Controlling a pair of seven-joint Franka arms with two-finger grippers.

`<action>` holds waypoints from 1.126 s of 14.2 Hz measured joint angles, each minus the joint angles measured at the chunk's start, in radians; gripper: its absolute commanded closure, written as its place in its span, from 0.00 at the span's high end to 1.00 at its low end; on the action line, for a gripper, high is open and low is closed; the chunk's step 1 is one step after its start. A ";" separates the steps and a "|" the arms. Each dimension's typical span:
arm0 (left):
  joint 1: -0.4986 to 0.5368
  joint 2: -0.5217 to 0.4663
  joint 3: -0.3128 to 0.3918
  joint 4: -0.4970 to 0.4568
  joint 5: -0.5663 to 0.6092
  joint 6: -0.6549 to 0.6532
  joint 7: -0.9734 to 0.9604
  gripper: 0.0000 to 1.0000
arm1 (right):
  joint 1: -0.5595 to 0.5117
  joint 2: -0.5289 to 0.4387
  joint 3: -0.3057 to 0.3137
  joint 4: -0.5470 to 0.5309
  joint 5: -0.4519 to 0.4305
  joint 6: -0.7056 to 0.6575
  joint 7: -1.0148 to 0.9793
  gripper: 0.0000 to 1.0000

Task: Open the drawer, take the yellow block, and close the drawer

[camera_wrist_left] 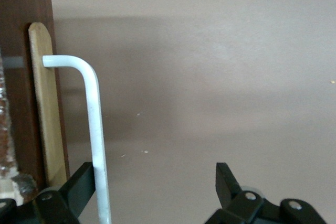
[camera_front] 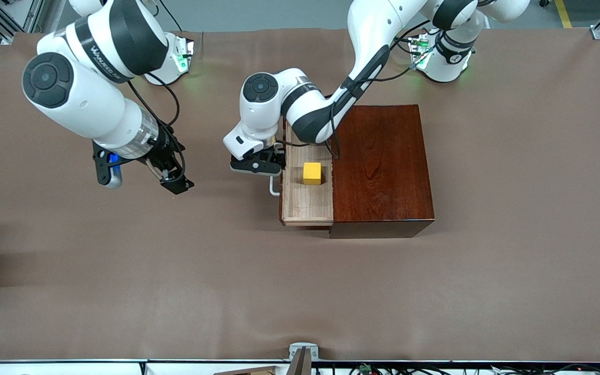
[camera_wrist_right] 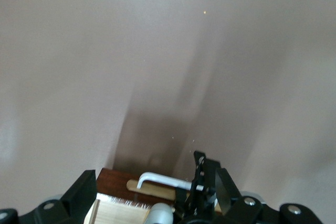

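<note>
The drawer [camera_front: 306,205] of the dark red-brown box [camera_front: 383,166] stands pulled out toward the right arm's end of the table. The yellow block [camera_front: 312,173] sits on its pale floor. My left gripper [camera_front: 258,162] is at the white handle [camera_front: 274,186]. In the left wrist view the gripper [camera_wrist_left: 152,192] is open, with the handle bar [camera_wrist_left: 94,119] between the fingers, against one finger [camera_wrist_left: 79,190]. My right gripper [camera_front: 176,182] hangs open and empty over the bare table beside the drawer. The right wrist view [camera_wrist_right: 155,198] shows the handle [camera_wrist_right: 163,180] and drawer front [camera_wrist_right: 113,179].
The brown table cloth [camera_front: 300,291] covers the whole table. The left arm's forearm [camera_front: 326,112] lies over the part of the drawer farther from the front camera. A metal bracket [camera_front: 302,351] sits at the table edge nearest the front camera.
</note>
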 measured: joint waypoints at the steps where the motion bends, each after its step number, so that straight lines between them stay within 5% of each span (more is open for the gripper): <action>1: 0.000 0.000 -0.001 0.000 0.000 0.001 0.000 1.00 | 0.004 0.002 0.000 0.000 0.001 0.006 0.016 1.00; 8: 0.029 -0.081 0.002 0.048 -0.074 -0.107 -0.016 1.00 | -0.017 0.007 -0.017 0.000 0.006 0.021 0.030 1.00; 12: 0.080 -0.239 0.011 0.050 -0.078 -0.332 -0.003 1.00 | -0.070 0.007 -0.021 0.001 0.037 0.021 -0.017 1.00; 16: 0.205 -0.379 0.023 0.031 -0.077 -0.633 0.205 1.00 | -0.001 0.027 -0.007 0.006 0.041 0.025 0.064 1.00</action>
